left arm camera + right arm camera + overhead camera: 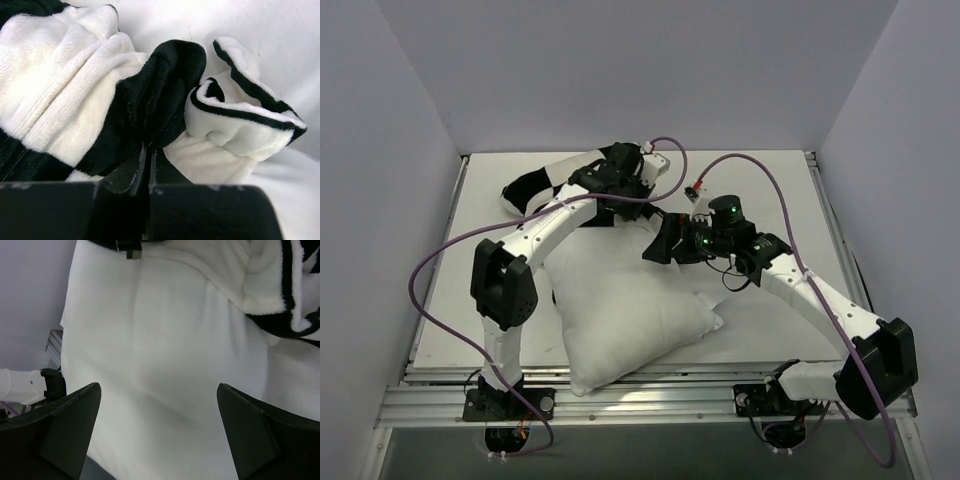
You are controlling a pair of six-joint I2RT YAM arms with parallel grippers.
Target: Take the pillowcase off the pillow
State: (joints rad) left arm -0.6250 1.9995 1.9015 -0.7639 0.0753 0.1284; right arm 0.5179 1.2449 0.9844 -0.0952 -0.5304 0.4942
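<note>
On my worktop (770, 200) the pillow (620, 320) lies mid-way, its near corner reaching the front rail. The pillowcase (533, 186) is bunched at its far left (partly hidden under my left arm). Left tool (148, 155) is clamped on a black fold of it. Right tool (158, 390) gapes wide above the pillow, empty. A purple cable (430, 270) loops alongside.

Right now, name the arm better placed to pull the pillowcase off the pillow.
Left. The left tool is shut on a fold of the pillowcase; the right tool hangs open over the pillow.
</note>
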